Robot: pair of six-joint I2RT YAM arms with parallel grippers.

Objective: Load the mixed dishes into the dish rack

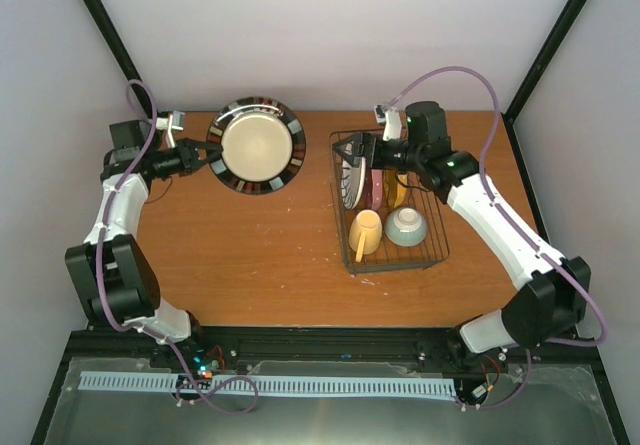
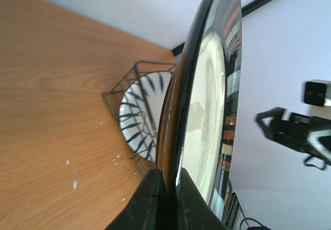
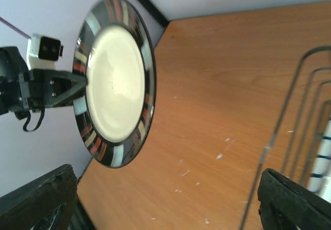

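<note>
Overhead view: two arms on a wooden worktop (image 1: 260, 255), dish rack (image 1: 345, 235) on the right half.

My left pincer (image 1: 205, 155) is clamped tight on the rim of the dark-rimmed plate (image 1: 257, 145), cream centre w/ orange, white and grey blocks round the edge. The left wrist view shows both fingertips (image 2: 155, 199) pinching the rim, plate seen edge-on. The plate hangs over the far left of the worktop, well apart from the rack, face tipped toward the overhead cam. Its low edge is well clear of the wood.

My right pincer (image 1: 352, 150) gapes wide and holds nothing. It hangs over the far left end of the rack, pointing at the held plate across bare wood.

Already in the rack: striped plate (image 1: 349, 180) upright in the dividers at the left wall, pink plate (image 1: 375, 187) just beside it, pale yellow mug (image 1: 365, 232) and pale green bowl (image 1: 406, 227) at the near end.

Step in hand, as I judge it: racking the last dish, approx. the final stage.

Next move, prob.: pass the plate to the right pincer, which looks set to receive. The right arm crowds the rack's far end, so a knock on the striped plate is the risk.
</note>
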